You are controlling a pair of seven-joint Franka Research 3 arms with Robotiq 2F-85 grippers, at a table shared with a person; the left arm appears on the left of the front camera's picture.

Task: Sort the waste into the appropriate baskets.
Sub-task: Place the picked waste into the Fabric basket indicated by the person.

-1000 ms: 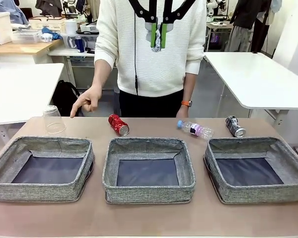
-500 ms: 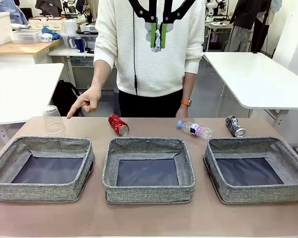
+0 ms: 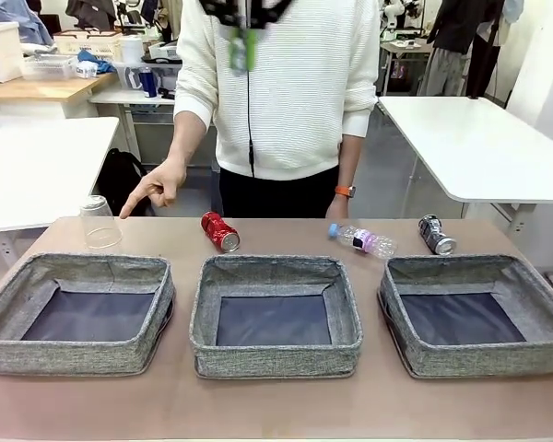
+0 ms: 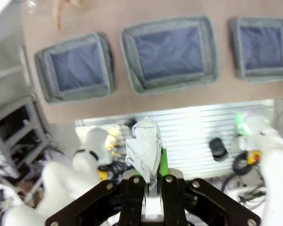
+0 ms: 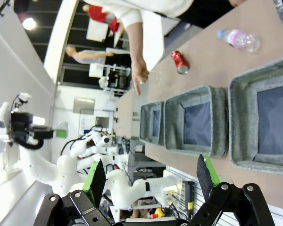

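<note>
High above the table's near side, my left gripper (image 3: 242,41) shows blurred at the top of the front view. In the left wrist view it (image 4: 150,176) is shut on the white paper wad (image 4: 144,148), far above the three grey baskets (image 4: 174,84). Along the far edge lie a clear plastic cup (image 3: 99,223), a red can (image 3: 220,231), a small bottle (image 3: 362,240) and a dark can (image 3: 437,235). The left basket (image 3: 74,354), middle basket (image 3: 275,361) and right basket (image 3: 484,361) have nothing in them. My right gripper (image 5: 150,181) is open and holds nothing.
A person in a white sweater stands at the far side. One hand (image 3: 157,189) points down towards the cup; the other arm hangs near the bottle. White tables stand to the far left and far right.
My left gripper has swung towards the picture's left with the wad, now blurred. The person's pointing hand has shifted slightly towards the cup.
</note>
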